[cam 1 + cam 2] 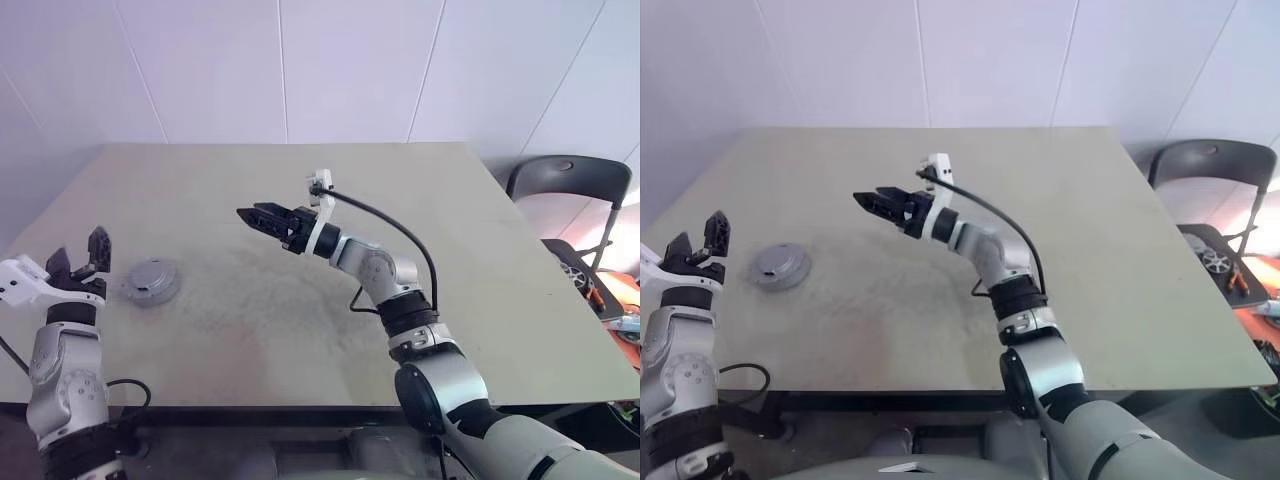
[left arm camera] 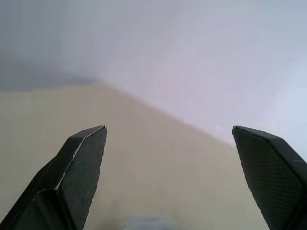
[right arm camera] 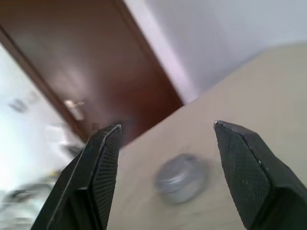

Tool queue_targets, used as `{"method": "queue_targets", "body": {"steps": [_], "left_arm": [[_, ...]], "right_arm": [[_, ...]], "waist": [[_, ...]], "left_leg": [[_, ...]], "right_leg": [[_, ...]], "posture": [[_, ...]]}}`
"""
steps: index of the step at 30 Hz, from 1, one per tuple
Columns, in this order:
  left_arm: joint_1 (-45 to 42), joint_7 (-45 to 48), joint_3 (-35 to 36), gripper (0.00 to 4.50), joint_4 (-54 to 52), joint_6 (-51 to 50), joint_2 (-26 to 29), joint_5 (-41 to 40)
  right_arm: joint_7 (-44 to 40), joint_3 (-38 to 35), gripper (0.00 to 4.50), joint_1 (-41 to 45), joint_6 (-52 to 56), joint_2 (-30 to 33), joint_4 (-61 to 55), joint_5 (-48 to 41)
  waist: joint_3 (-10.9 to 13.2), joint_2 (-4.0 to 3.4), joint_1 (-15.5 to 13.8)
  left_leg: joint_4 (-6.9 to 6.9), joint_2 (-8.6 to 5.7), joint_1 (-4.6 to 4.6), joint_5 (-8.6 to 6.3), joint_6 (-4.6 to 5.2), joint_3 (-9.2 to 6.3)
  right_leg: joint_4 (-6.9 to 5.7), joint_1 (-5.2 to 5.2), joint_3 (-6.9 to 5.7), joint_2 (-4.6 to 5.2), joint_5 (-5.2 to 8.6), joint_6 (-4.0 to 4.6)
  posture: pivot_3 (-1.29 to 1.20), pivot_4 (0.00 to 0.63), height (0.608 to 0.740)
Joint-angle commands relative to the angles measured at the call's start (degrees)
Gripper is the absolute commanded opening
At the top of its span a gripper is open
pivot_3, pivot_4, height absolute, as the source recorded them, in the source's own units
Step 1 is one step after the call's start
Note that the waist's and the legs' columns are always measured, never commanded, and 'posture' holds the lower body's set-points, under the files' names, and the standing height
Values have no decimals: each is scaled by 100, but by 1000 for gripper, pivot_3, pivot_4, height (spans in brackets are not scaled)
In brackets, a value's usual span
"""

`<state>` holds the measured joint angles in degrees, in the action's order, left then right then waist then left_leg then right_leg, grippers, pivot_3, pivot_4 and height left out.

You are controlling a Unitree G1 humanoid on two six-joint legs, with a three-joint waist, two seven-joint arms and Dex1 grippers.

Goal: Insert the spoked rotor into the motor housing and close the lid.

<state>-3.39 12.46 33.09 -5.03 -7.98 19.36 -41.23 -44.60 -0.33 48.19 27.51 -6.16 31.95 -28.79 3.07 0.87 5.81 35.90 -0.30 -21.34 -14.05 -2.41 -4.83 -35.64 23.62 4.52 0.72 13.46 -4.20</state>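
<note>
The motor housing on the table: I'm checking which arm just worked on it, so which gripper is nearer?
Left. The left gripper hangs open right beside the closed motor housing; the right gripper, open, hovers well off toward mid-table.

Closed motor housing (image 1: 153, 282) alone on table (image 1: 300, 330), open tabletop all around, chair (image 1: 570, 185) beyond the far right corner.
</note>
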Motion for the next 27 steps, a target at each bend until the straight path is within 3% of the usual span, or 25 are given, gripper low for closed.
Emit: {"method": "queue_targets", "body": {"steps": [1, 8, 12, 13, 19, 27], "left_arm": [[338, 548, -256, 4446, -705, -21, 199, 82], [911, 1584, -927, 4446, -1188, -11, 821, 625], [652, 1974, -1029, 4500, -953, 31, 966, 614], [571, 2060, -1070, 4500, -924, -5, 993, 601], [-266, 2456, -1503, 4500, -351, -24, 1125, 852], [-978, 3342, -1976, 4500, 455, -55, 1244, 953]], "right_arm": [[-265, 185, 3253, 11, -440, 157, 91, 339], [-450, 221, 3253, -57, -847, 735, 288, 786], [-701, 192, 4416, -218, -936, 1052, 44, 825], [-736, 220, 4464, -283, -941, 1137, -43, 857], [-383, 23, 4464, -545, -935, 1477, -334, 936], [-4, -265, 4464, -1258, -127, 1918, -1343, 659]], "waist": [[2, -3, 13], [8, -13, -20], [10, -15, -24], [10, -16, -21], [14, -21, -27], [14, -22, -25]], "left_leg": [[-1, 1, 0, 0, -1, 0], [1, 2, 1, 0, 0, -2], [6, 2, 2, 0, 0, -2], [5, 2, 2, 0, 0, -2], [5, 1, 2, 0, 1, -1], [2, 1, 4, 0, 2, 0]], "right_leg": [[-1, 1, 0, 0, 0, 0], [-5, 4, 0, -5, 3, 2], [-2, 0, 0, -5, 4, 2], [-2, -1, -1, -5, 4, 1], [-3, -1, 0, -5, 3, 0], [-13, 2, 4, -7, 3, -2]], "posture": [[0, 0, 740], [0, 0, 740], [0, 0, 740], [0, 0, 740], [0, 0, 740], [0, 0, 740]]}}
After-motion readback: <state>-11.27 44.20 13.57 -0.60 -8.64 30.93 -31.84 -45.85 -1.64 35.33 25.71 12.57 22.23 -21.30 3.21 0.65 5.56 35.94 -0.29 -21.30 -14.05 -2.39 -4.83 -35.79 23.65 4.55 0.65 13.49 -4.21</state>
